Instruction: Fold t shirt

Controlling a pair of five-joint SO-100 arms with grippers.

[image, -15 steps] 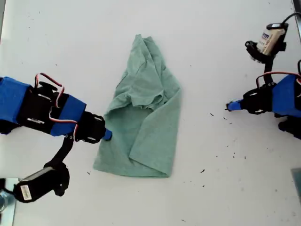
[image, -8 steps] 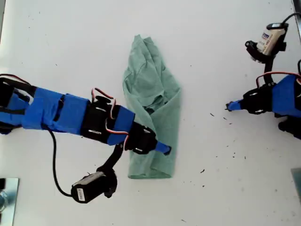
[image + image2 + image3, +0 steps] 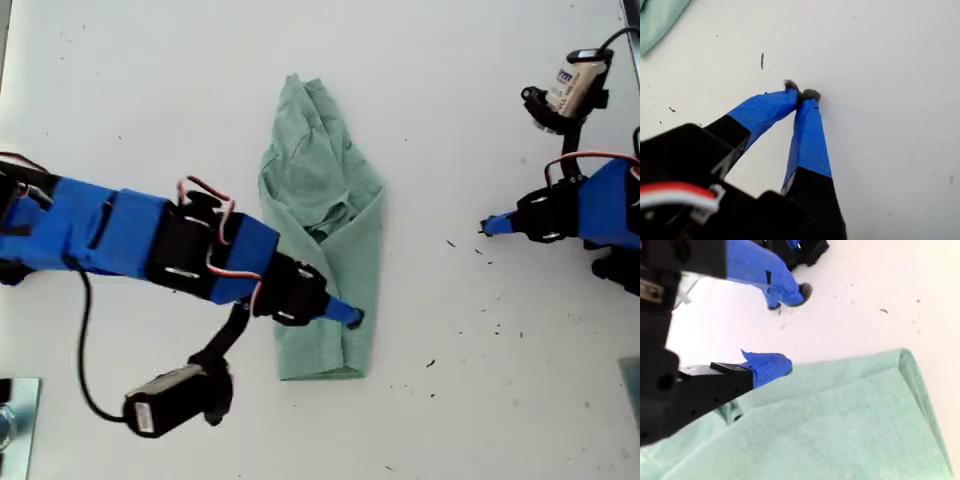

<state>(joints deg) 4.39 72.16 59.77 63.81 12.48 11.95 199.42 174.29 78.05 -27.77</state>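
The pale mint-green t shirt lies on the white table, folded lengthwise into a narrow strip. My second gripper hovers over the strip near the shirt's right edge in the exterior view, half open. Its wrist view shows one blue fingertip at the edge of the fabric. My first gripper hovers over bare table at the exterior view's right, apart from the shirt. Its blue fingers meet at the tips, holding nothing. A corner of the shirt shows in that wrist view.
Dark specks dot the table near the first arm. A wrist camera hangs below the second arm. A metal object sits at the exterior view's lower left corner. White tabletop surrounds the shirt.
My second gripper swept from the shirt's left edge to the right, pulling the left half over the right half. Over the last half second it kept moving. The first arm stayed still.
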